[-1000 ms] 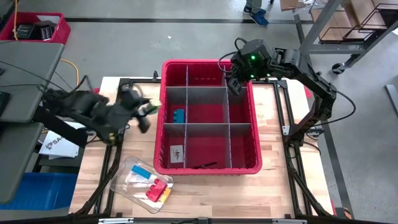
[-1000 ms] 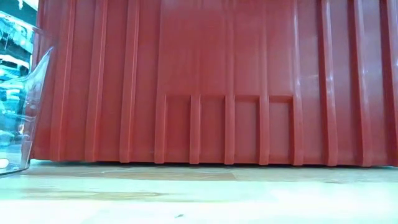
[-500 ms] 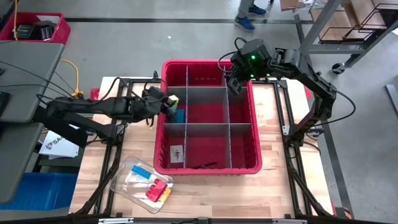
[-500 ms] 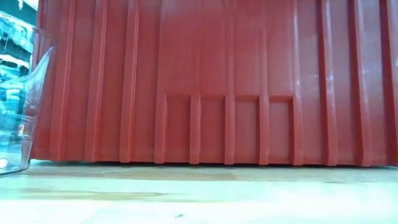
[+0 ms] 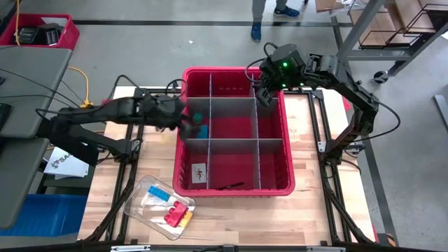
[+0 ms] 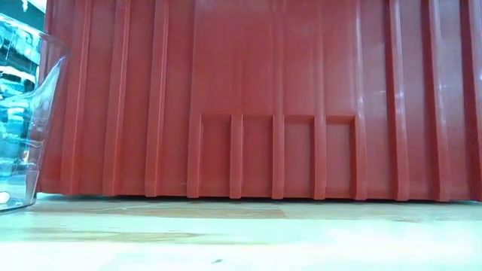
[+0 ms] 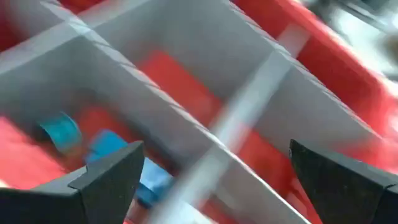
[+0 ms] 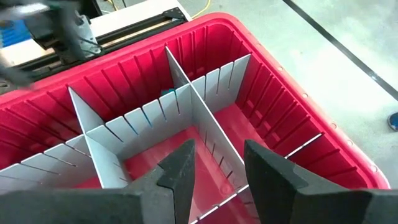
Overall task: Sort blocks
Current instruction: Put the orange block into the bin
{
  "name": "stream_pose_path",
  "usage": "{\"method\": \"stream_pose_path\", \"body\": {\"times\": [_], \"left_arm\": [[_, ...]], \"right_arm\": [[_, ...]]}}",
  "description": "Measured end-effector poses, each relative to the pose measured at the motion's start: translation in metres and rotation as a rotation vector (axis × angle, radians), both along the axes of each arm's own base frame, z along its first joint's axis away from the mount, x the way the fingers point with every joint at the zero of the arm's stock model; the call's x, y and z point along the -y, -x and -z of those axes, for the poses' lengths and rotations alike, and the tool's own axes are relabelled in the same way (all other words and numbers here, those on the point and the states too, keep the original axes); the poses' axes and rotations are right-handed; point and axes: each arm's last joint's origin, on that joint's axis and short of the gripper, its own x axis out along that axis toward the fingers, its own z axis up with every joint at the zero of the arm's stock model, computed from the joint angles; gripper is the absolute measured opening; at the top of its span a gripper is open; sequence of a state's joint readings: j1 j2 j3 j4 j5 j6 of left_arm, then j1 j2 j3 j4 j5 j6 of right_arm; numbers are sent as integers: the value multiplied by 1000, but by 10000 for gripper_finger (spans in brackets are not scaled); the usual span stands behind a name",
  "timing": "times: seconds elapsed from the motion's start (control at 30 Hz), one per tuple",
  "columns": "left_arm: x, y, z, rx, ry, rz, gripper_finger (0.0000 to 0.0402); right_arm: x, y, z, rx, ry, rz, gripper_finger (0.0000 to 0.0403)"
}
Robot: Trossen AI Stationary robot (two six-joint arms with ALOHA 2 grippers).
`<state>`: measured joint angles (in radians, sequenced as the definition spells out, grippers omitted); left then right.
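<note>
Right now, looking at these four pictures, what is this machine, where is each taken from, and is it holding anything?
Two dark robot arms sort small plastic toy bricks. One picture looks down from overhead, one sits at table height facing the large red plastic bin, and two come from cameras on the wrists. The left gripper hangs open over a left-hand compartment with blue bricks below it, holding nothing. The right gripper waits over the bin's far right corner with nothing visible between its fingers. A clear plastic tray on the wooden table holds more bricks.
</note>
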<state>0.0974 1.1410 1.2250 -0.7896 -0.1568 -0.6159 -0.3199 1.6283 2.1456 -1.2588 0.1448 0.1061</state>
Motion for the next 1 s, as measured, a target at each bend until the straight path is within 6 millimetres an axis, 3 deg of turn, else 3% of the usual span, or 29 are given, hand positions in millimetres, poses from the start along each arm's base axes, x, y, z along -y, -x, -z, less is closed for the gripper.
{"method": "stream_pose_path", "body": {"times": [0.1, 0.27, 0.43, 0.57, 0.7, 0.8, 0.9, 1.0], "left_arm": [[26, 8, -19, -18, 62, 202, 394], [82, 32, -22, -254, 42, 468, 386], [140, 53, -5, -420, -51, 694, 381], [188, 60, 23, -506, -136, 792, 380], [225, 58, 61, -599, -154, 750, 380], [251, 47, 91, -596, 104, 605, 380], [273, 35, 103, -480, 293, 515, 380], [284, 26, 113, -438, 351, 467, 380]], "right_arm": [[0, 0, 0, -3, 0, -1, 129], [0, 1, 1, -9, -2, -1, 129], [0, 1, 1, -17, -4, 1, 129], [0, 2, 2, -24, -9, 13, 129], [0, 2, 2, -20, -12, 19, 129], [0, 2, 2, -16, -19, 27, 129], [0, 2, 2, -15, -22, 30, 129], [0, 2, 2, -14, -23, 32, 129]]}}
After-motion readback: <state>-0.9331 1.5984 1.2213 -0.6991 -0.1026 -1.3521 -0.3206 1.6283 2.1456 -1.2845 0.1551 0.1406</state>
